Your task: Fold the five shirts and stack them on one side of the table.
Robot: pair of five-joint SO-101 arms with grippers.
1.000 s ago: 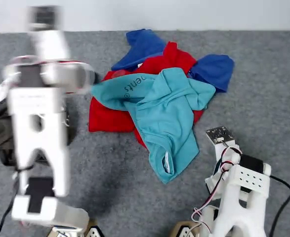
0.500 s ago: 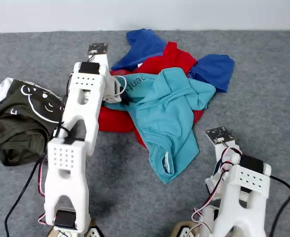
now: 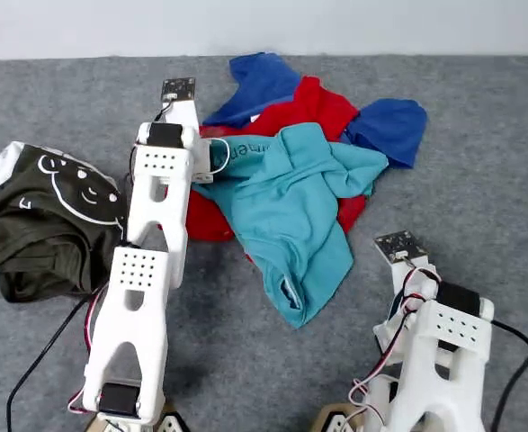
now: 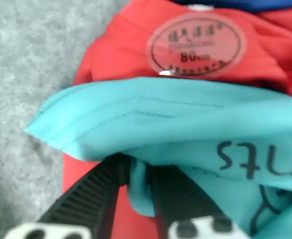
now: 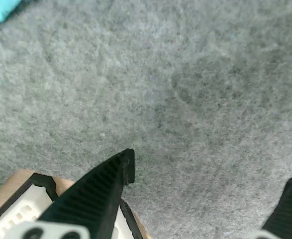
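The left fingers point(image 4: 97, 190) are pinched shut on a fold at the edge of the teal shirt point(image 4: 185, 129), with cloth bunched between them. Just beyond that fold, in the left wrist view, lies the red shirt point(image 4: 136, 55) with its round neck label.

In the high view the left arm reaches out to the left edge of the heap in the middle of the grey tabletop point(image 3: 479, 198). A second ago it was swinging over the dark olive shirt point(image 3: 43, 216); half a second ago it had reached the teal edge. Since then the teal shirt has been drawn a little toward that arm, and its lower hem and right sleeve have crept in across the red one. The blue shirt point(image 3: 264, 76) at the far side has not stirred.

The olive shirt lies bundled at the left side, apart from the heap, likely the start of the stack. The teal one looks to be next, now gripped at its edge.

The right fingers point(image 5: 101, 184) stay spread wide and empty over bare tabletop near the front right, unmoved.
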